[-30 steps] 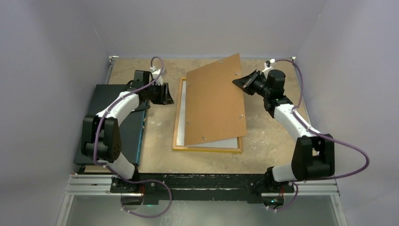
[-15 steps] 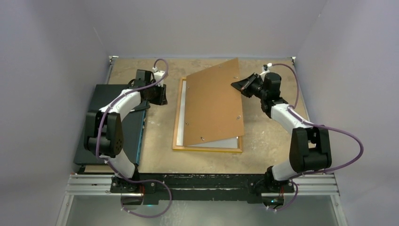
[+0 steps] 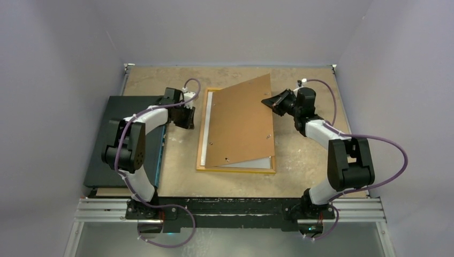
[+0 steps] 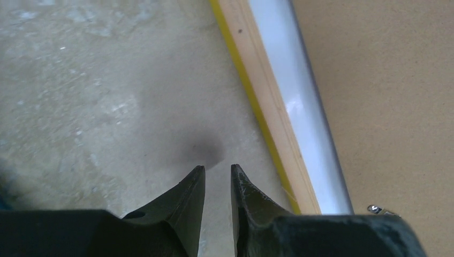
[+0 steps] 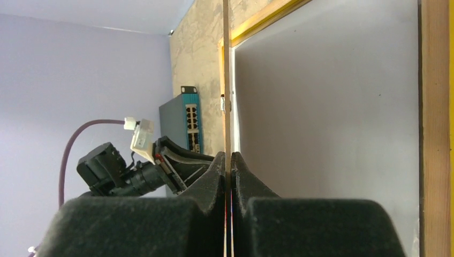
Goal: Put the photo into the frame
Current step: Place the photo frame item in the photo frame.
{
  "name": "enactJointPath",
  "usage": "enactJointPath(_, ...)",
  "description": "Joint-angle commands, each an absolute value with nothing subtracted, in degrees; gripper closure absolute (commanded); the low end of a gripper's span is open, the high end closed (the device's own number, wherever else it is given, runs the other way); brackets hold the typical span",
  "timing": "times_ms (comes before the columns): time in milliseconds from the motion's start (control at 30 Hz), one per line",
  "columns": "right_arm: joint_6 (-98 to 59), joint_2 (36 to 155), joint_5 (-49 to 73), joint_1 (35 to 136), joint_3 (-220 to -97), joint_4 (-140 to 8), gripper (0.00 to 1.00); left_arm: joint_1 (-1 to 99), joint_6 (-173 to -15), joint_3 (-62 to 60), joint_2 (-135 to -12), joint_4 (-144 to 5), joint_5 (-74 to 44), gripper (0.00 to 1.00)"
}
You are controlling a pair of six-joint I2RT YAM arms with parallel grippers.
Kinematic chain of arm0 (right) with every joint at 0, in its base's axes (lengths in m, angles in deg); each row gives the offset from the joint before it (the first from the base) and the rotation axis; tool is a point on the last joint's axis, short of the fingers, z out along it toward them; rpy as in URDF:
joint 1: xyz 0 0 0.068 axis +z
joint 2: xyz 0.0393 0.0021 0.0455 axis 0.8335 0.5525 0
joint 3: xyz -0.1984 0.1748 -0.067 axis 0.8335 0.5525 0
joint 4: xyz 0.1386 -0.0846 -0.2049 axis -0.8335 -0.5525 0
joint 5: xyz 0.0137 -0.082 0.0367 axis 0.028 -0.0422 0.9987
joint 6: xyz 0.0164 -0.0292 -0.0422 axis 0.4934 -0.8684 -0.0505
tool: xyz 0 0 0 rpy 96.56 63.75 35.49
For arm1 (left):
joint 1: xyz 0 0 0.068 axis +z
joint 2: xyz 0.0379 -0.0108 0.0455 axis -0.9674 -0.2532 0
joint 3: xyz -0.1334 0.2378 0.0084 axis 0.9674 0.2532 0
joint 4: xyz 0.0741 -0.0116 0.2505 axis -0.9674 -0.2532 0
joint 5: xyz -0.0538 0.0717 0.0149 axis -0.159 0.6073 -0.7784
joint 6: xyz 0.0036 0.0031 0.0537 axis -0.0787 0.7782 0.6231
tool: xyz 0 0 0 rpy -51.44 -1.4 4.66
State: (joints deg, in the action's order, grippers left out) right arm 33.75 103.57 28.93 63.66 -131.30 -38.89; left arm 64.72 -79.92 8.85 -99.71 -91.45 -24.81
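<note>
Laying the backing board [image 3: 241,120] down over the photo is, as I judge it, the step in hand; my right gripper [image 5: 228,160] is clamped on the board's edge.

Nearest to me, in the lower middle of the top view, the yellow-orange frame [image 3: 235,169] lies flat on the table [image 3: 305,155]. The photo [image 3: 256,161] rests inside it with the white back up, and only a strip shows along the lower and left sides. The board hangs tilted and skewed above, so I would first turn it parallel to the rails, then lower it slowly so the photo does not shift. Farther, toward upper left, my left gripper [image 4: 217,174] hovers just beside the left rail, jaws a little apart and holding nothing.
</note>
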Motion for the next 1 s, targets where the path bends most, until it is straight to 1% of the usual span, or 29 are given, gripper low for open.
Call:
enactJointPath(0,37.8,102.9,29.7,64.4,-131.0,-31.8,1.00,62.1,-78.9,9.5,-101.2,-88.0,-24.1,0.78)
enactJointPath(967,37.7,108.7,28.9,66.7,-130.8,-26.2,1.00,60.3,-79.6,9.5,-103.7,-87.1,-25.1,0.83)
